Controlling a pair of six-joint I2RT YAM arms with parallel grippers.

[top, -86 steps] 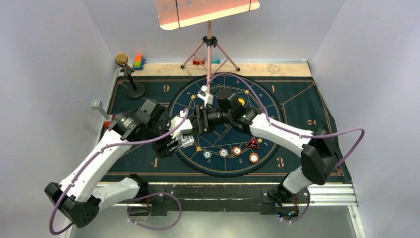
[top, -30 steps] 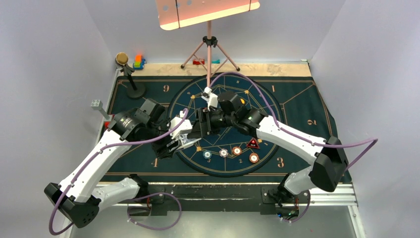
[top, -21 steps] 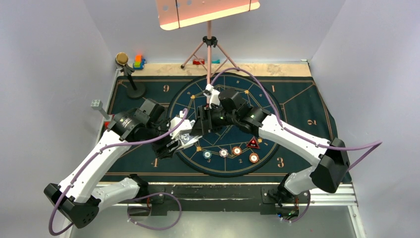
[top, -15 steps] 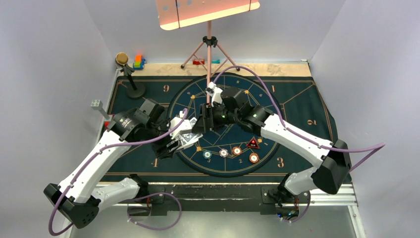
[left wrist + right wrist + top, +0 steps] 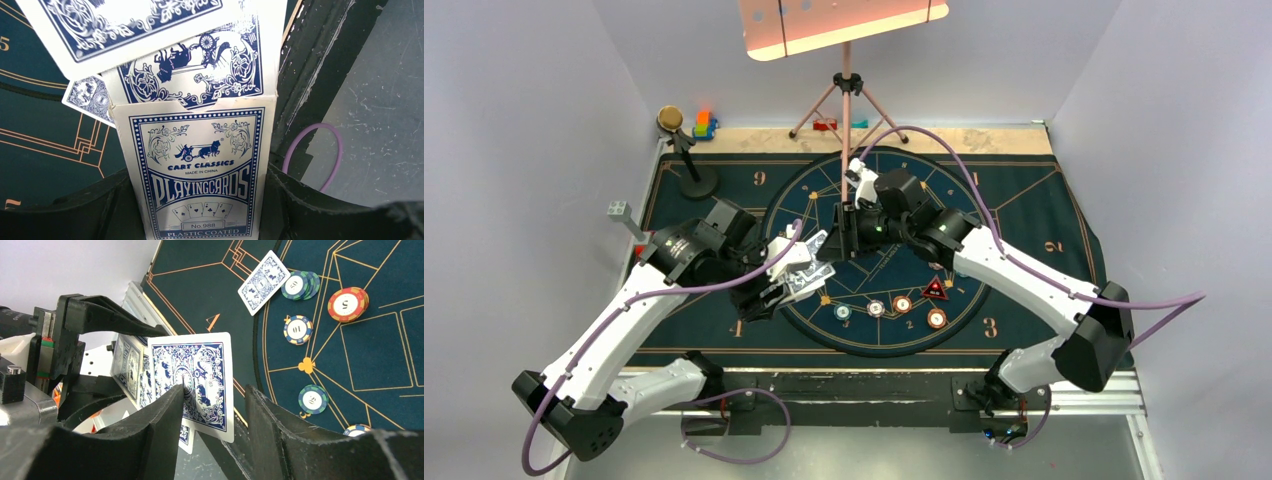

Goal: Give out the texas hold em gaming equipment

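- Right gripper (image 5: 832, 243) displacement: compared with one second ago it sits farther toward the far side of the mat (image 5: 1024, 215); a drawn card (image 5: 200, 375) now slants out between the two grippers, where the earlier view shows none.
- Left gripper (image 5: 789, 275): position unchanged; jaws clamped on the card box (image 5: 197, 180), one finger on each long side; the box mouth is open and points toward the right gripper; more blue-backed cards (image 5: 200, 70) protrude from it.
- Right gripper: jaws partly apart, with a clear gap in the wrist view; the drawn card stands face-on across that gap; its lower left corner is hidden behind one finger, and its other edge is clear of the opposite finger; whether the card is actually gripped cannot be determined.
- Dealt card (image 5: 264, 282): flat and back-up on the mat, at the rim of the printed circle (image 5: 984, 260), near the numeral 4.
- Chips, all inside the circle: dark blue chips (image 5: 300, 285) just beside the dealt card; orange chip (image 5: 348, 302) near them; white-and-blue chip (image 5: 298, 329) and teal chip (image 5: 312, 399) follow along the rim.
- Triangular marker (image 5: 935, 290): on the mat, just beyond the chips, beside the right forearm.
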